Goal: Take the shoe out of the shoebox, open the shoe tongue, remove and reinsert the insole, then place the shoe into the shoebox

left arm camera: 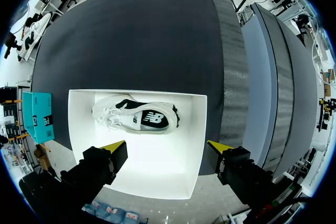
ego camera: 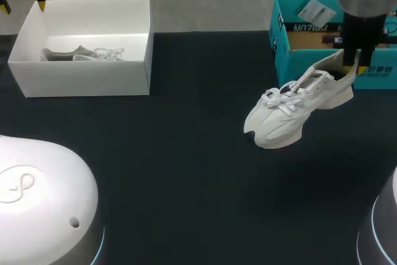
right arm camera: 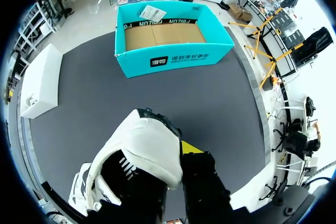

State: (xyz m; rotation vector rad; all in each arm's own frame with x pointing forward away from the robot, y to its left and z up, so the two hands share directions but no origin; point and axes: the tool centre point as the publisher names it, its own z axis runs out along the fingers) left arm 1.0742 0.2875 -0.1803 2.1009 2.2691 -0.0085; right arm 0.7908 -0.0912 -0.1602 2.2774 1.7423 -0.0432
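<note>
Under right tool [ego camera: 356, 69], heel-gripped shoe [ego camera: 296, 108]

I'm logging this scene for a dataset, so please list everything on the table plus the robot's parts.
table: 1, dark
white shoebox: 1, table's far left
teal box: 1, table's far right
paper tag: 1, white, on the teal box's rim
boxed shoe: 1, white and black, inside the white shoebox
held shoe: 1, white, before the teal box
left gripper: 1, open, above the white shoebox
right gripper: 1, shut on the held shoe
</note>
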